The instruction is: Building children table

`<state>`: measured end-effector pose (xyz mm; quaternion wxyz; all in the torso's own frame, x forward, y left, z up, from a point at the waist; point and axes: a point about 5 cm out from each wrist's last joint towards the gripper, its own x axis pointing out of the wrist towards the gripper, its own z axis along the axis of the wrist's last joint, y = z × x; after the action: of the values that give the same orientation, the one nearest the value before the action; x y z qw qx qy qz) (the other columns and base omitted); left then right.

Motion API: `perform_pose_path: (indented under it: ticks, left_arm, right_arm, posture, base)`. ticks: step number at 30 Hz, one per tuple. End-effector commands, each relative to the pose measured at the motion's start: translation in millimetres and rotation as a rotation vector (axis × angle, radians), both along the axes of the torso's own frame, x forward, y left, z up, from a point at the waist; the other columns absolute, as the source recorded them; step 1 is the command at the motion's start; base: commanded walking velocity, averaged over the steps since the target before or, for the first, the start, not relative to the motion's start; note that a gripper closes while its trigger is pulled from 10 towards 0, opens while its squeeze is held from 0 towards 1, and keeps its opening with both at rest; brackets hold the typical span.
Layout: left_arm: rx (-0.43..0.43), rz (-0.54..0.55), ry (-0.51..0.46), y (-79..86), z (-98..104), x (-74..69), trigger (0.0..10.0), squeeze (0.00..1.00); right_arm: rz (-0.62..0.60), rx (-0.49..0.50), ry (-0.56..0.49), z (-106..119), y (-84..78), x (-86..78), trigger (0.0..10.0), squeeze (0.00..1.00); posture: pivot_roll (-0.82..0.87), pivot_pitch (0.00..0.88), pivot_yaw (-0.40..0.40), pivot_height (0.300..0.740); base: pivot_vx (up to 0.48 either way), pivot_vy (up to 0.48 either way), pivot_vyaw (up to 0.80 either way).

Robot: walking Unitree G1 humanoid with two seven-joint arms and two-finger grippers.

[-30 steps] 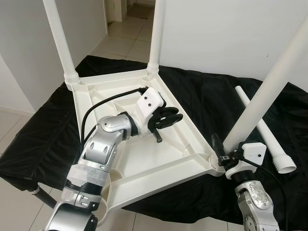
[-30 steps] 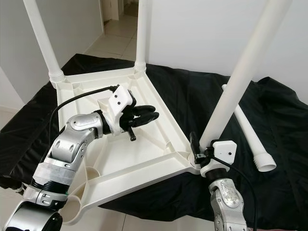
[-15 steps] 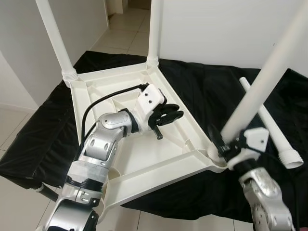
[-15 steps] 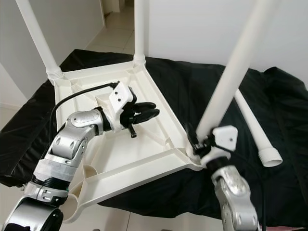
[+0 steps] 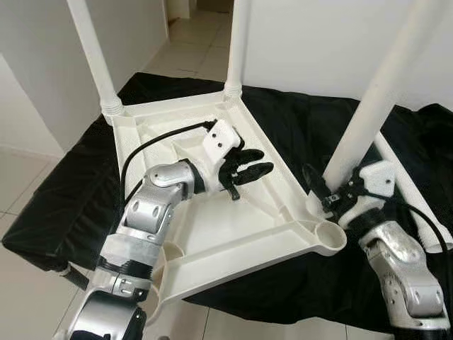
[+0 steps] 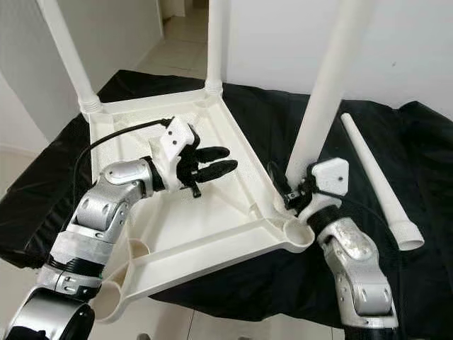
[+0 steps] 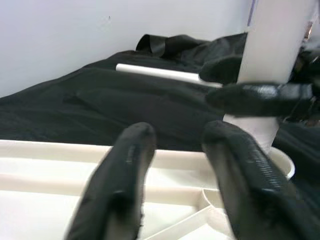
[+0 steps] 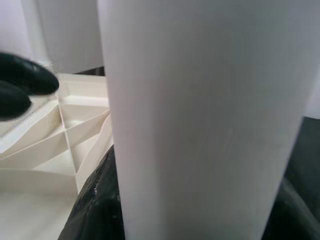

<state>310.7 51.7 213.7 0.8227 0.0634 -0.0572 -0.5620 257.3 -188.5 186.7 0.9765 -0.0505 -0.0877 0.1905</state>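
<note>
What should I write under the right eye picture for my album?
Right end effector grips a white table leg at the upturned tabletop corner while the open left end effector hovers above the tabletop.

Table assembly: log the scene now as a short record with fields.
tabletop: white plastic tabletop upside down on a black cloth
fitted legs: two white legs upright at the far corners
held leg: third leg near-upright beside the near right corner socket, not clearly seated
spare leg: fourth leg lying on the cloth
left gripper: open, above the tabletop's underside
right gripper: shut on the third leg's base
</note>
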Motion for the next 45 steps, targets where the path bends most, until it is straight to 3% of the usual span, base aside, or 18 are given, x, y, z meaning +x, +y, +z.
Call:
perform_pose_path:
  ticks: [1, 2, 6, 13, 14, 25, 29, 35, 36, 37, 45]
  left_arm:
    - [-0.02, 0.013, -0.019, -1.4, 9, 0.6, 10.0, 1.0]
    - [-0.02, -0.059, -0.039, -10.0, 14, -5.2, 10.0, 1.0]
    - [-0.019, -0.111, -0.055, -16.3, 18, -9.7, 10.0, 1.0]
    - [-0.096, -0.229, -0.089, -31.7, 49, -18.5, 10.0, 1.0]
    - [-0.146, -0.304, -0.078, -35.5, 64, -22.7, 10.0, 0.0]
    - [-0.323, -0.516, -0.01, -29.4, 103, -29.8, 10.0, 0.0]
    - [-0.354, -0.56, 0.042, -30.1, 109, -27.9, 10.0, 0.0]
    - [-0.34, -0.594, 0.108, -30.8, 107, -28.6, 10.0, 0.0]
    - [-0.333, -0.607, 0.144, -31.2, 106, -29.1, 9.6, 0.0]
    - [-0.335, -0.612, 0.19, -31.9, 106, -27.8, 0.0, 0.0]
    - [-0.321, -0.603, 0.213, -30.7, 111, -24.3, 0.0, 0.0]
  right_arm:
    - [0.012, 0.007, 0.016, 0, -0.2, 2.0, 10.0, 0.0]
    - [0.082, 0.028, 0.039, 2, 7.3, 11.4, 10.0, 0.0]
    - [0.148, 0.011, 0.051, 3, 14.4, 16.7, 10.0, 0.0]
    - [0.349, -0.117, 0.097, 2, 25.5, 25.7, 10.0, 0.0]
    - [0.434, -0.159, 0.123, 2, 28.3, 27.6, 10.0, 0.0]
    - [0.641, -0.22, 0.198, 2, 32.4, 25.3, 10.0, 0.0]
    - [0.705, -0.233, 0.215, 3, 34.2, 23.0, 10.0, 0.0]
    - [0.709, -0.23, 0.208, 4, 34.6, 24.6, 10.0, 0.0]
    - [0.713, -0.227, 0.206, 6, 34.2, 25.3, 10.0, 0.0]
    - [0.713, -0.225, 0.204, 7, 33.5, 26.4, 10.0, 0.0]
    - [0.712, -0.233, 0.206, 8, 30.7, 29.9, 10.0, 0.0]
  posture:
    - [-0.1, 0.0, -0.02, 0.74]
    - [-0.09, 0.0, -0.027, 0.74]
    - [-0.09, 0.0, -0.03, 0.74]
    - [-0.07, 0.0, -0.046, 0.74]
    - [-0.07, 0.0, -0.05, 0.74]
    - [-0.06, 0.0, -0.044, 0.74]
    - [-0.07, 0.0, -0.035, 0.74]
    - [-0.07, 0.0, -0.029, 0.74]
    - [-0.07, 0.0, -0.029, 0.74]
    - [-0.07, 0.0, -0.027, 0.74]
    - [-0.06, 0.0, -0.023, 0.74]
  base:
    - [0.0, 0.0, 0.0]
    - [0.0, 0.0, 0.0]
    - [0.0, 0.0, 0.0]
    - [0.0, 0.0, 0.0]
    - [0.0, 0.0, 0.0]
    - [0.0, 0.0, 0.0]
    - [0.0, 0.0, 0.0]
    - [0.0, 0.0, 0.0]
    - [0.0, 0.0, 0.0]
    - [0.0, 0.0, 0.0]
    - [0.0, 0.0, 0.0]
